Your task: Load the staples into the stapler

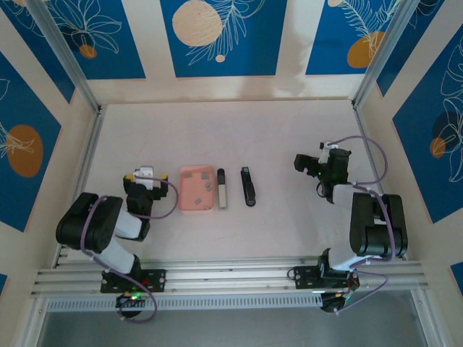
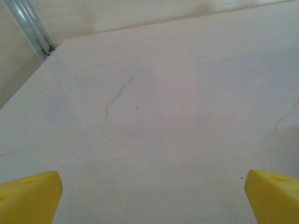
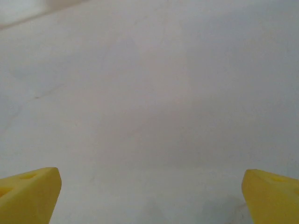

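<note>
Evidently nothing is loaded yet: tiny dark grey metal staples [image 1: 205, 185] lie in the salmon-pink rounded tray [image 1: 186, 176], the slim black stapler [image 1: 222, 191] sits untouched at its 3 o'clock, and the left gripper [image 2: 152, 193] and right gripper [image 3: 150, 193] gape empty.

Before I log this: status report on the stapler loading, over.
Left gripper open, empty, over bare table. Right gripper likewise. Staples in the pink tray, stapler farther to the right, not yet loaded. Nothing blocking.

No readable text, labels, brands, numbers or signs anywhere in view.
</note>
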